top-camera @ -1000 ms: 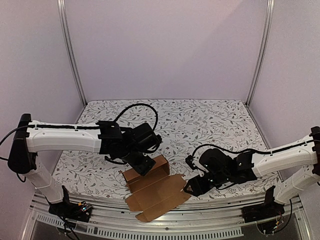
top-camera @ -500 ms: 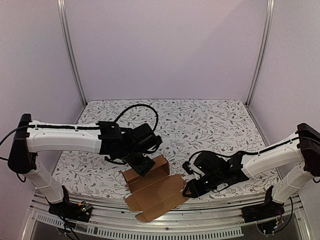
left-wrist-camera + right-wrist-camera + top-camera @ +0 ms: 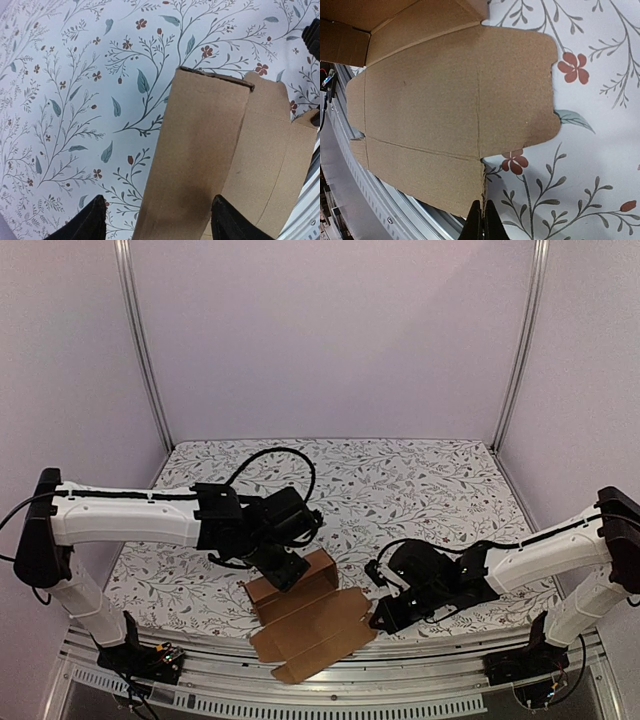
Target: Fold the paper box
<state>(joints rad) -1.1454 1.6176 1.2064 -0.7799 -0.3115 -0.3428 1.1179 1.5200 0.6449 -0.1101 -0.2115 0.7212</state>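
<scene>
I am pinching a flap of the brown cardboard paper box (image 3: 420, 100) with my right hand (image 3: 482, 216), left hand (image 3: 158, 212) wide, aiming to fold gently along the crease.

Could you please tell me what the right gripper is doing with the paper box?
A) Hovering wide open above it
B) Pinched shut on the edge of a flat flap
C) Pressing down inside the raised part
B: in the right wrist view the right gripper is shut, its fingertips meeting on the near edge of the paper box, on a flat flap.
</scene>
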